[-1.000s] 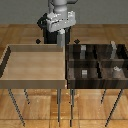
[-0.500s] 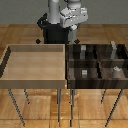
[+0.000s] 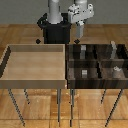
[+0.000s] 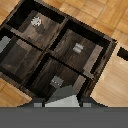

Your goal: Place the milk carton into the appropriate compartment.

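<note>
Above dark tray's (image 3: 95, 82) far edge | end effector (image 3: 79, 34) grips milk carton (image 3: 78, 32) | clear of dividers

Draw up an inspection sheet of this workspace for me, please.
Surface: light tray beside dark four-compartment tray, both on thin legs.
Job's things: milk carton, seemingly the pale peaked shape right under the tool; not in a compartment.
Clutter: small grey items, one in each compartment.
Grippers: tool high over the dark tray's far edge; open or shut unclear.
Cables: nothing seen.
Surroundings: wooden floor.
</note>
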